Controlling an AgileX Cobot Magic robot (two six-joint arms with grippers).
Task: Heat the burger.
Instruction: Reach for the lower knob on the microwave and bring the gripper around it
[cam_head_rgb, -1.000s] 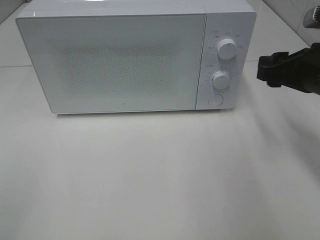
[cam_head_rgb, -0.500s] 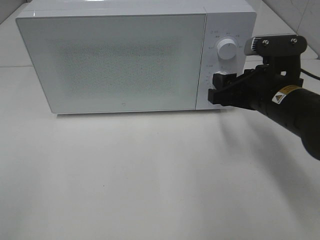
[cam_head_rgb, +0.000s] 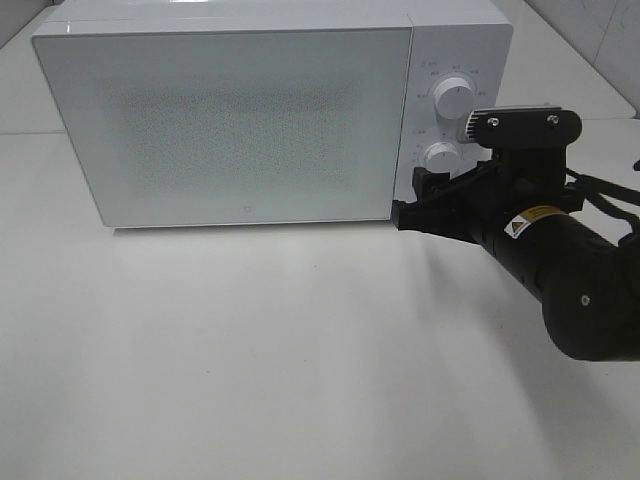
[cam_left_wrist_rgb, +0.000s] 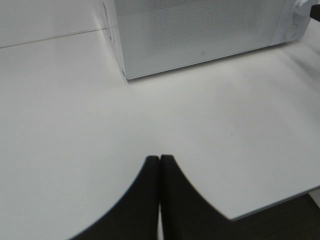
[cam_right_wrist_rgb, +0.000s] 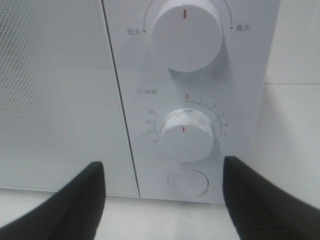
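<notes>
A white table (cam_head_rgb: 300, 350) fills most of the overhead view. At its back stands a white microwave (cam_head_rgb: 240, 120) with its door (cam_head_rgb: 230, 125) shut. The door's dotted, frosted window hides the inside, so the burger shows in no view and whether it sits in there cannot be told.

The black right arm (cam_head_rgb: 560, 280) reaches in low from the right, stretched towards the control panel (cam_head_rgb: 450, 60) on the microwave's right side. Its right gripper (cam_head_rgb: 412, 200) stands spread wide at the panel's lower end and holds nothing. Whether it touches the panel cannot be told.

The left gripper (cam_left_wrist_rgb: 159, 160) appears only in its own wrist view. Its fingers are pressed together and empty above bare table, well apart from the microwave's front corner.

The right wrist view gives detail the overhead one lacks. The spread fingers (cam_right_wrist_rgb: 75, 200) flank the foot of the panel. The upper knob (cam_right_wrist_rgb: 187, 32) has its red mark straight up, and the lower knob (cam_right_wrist_rgb: 186, 137) has its red mark at the zero. A round button (cam_right_wrist_rgb: 187, 181) lies below the lower knob, between the fingers.
</notes>
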